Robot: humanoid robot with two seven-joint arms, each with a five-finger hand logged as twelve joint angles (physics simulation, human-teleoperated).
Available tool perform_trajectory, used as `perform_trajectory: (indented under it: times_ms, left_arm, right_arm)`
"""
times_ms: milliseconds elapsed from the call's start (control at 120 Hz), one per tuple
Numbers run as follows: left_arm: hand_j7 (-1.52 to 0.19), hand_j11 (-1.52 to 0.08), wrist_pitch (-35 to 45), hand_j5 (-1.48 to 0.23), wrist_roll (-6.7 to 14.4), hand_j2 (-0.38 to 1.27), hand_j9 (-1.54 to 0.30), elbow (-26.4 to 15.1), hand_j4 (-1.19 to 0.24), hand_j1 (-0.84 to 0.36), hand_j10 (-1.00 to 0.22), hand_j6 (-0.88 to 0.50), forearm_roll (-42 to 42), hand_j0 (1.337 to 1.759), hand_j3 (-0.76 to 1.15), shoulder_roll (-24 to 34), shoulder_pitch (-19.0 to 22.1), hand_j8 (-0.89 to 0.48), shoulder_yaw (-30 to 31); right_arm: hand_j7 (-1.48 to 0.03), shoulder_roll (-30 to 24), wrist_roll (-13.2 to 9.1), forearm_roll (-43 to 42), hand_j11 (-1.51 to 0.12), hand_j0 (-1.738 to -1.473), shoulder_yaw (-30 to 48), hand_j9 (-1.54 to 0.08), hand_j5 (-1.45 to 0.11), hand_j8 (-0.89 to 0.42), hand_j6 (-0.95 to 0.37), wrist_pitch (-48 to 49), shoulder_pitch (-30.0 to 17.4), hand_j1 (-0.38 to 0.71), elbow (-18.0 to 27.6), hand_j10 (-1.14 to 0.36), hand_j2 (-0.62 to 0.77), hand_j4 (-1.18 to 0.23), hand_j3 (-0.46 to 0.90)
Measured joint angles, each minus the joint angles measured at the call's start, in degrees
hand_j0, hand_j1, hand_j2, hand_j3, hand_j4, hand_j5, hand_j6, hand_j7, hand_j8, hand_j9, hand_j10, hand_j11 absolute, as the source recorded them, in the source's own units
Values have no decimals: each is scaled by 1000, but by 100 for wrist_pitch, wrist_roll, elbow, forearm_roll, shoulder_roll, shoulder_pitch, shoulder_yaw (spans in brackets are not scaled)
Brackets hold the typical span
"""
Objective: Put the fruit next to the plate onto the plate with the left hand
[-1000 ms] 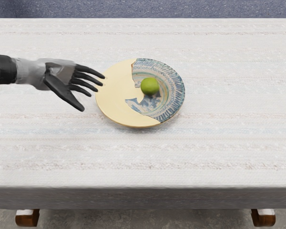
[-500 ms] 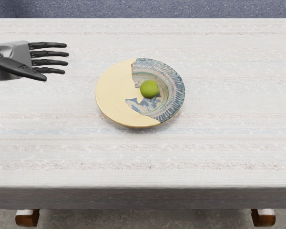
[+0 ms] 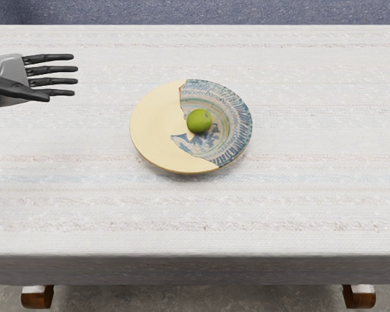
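A small green fruit [image 3: 199,121] lies near the middle of the plate [image 3: 156,130], which is pale yellow on its left part and blue-patterned on its right. My left hand [image 3: 49,78] hovers at the far left edge of the head view, well away from the plate. Its fingers are stretched out straight toward the right and hold nothing. The right arm does not show.
The plate rests on a long table covered with a whitish cloth [image 3: 279,195]. The table's front edge runs across the bottom, with wooden feet [image 3: 37,296] showing below it.
The left hand has drawn back from beside the plate to the far left edge, fingers straightening. The fruit has rolled slightly left on the plate.
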Motion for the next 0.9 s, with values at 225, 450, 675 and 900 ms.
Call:
perform_trajectory:
  times_ms: [225, 450, 675, 900]
  left_arm:
    - [-321, -321, 0, -321, 0, 50, -321, 4, -245, 53, -245, -245, -1, 1658, 0, 0, 0, -245, 0]
    - [-321, -321, 0, -320, 0, 50, -321, 4, -245, 53, -245, -244, -1, 1658, 0, 0, 0, -244, 0]
    - [-320, -321, 0, -320, 0, 50, -321, 4, -245, 53, -245, -244, -2, 1658, 0, 0, 0, -244, 0]
    - [-320, -321, 0, -320, 0, 50, -320, 4, -245, 53, -245, -244, -2, 1658, 0, 0, 0, -244, 0]
  right_arm:
    - [-45, 0, 0, 0, -45, -1658, 0, -45, -45, -35, -35, 0, 0, -307, 0, -35, -7, -35, 0]
    - [-45, 0, 0, 0, -45, -1658, 0, -45, -45, -35, -35, 0, 0, -307, 0, -35, -7, -35, 0]
    - [-45, 0, 0, 0, -45, -1658, 0, -45, -45, -35, -35, 0, 0, -307, 0, -35, -7, -35, 0]
    - [-45, 0, 0, 0, -45, -1658, 0, -45, -45, -35, -35, 0, 0, -307, 0, -35, -7, -35, 0]
